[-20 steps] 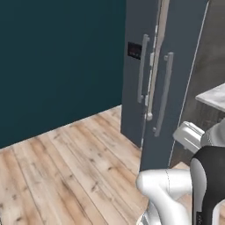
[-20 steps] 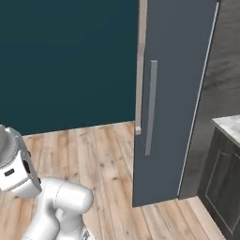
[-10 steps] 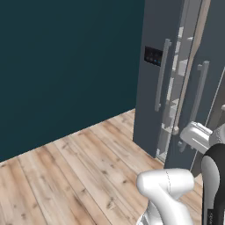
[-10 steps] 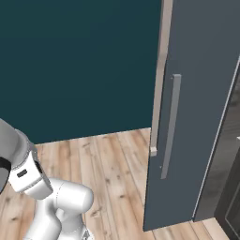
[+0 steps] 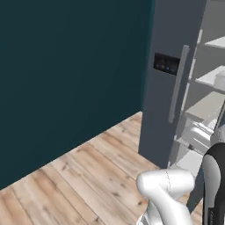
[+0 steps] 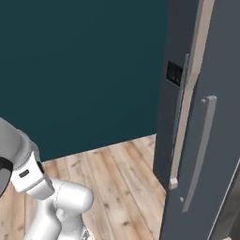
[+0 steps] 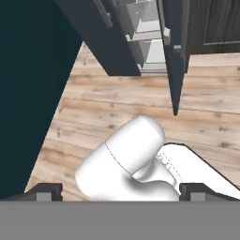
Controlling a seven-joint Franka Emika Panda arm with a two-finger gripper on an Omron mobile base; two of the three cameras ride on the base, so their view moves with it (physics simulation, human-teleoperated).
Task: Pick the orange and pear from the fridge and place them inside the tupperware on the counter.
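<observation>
Fridge (image 5: pixel 165 88) stands ajar against the teal wall (image 5: pixel 66 79), pale shelves (image 5: pixel 211 79) exposed between both doors. Wood floor (image 5: pixel 88 184) open before it. Gripper (image 7: pixel 120 191) spread wide, holding nothing.

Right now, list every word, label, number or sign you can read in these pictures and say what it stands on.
None can be read.
The dark panel on the fridge door carries small blue lights, too blurred to read as letters or numbers.
The fridge handle, pale shelves, teal wall and wooden floor bear no writing.
</observation>
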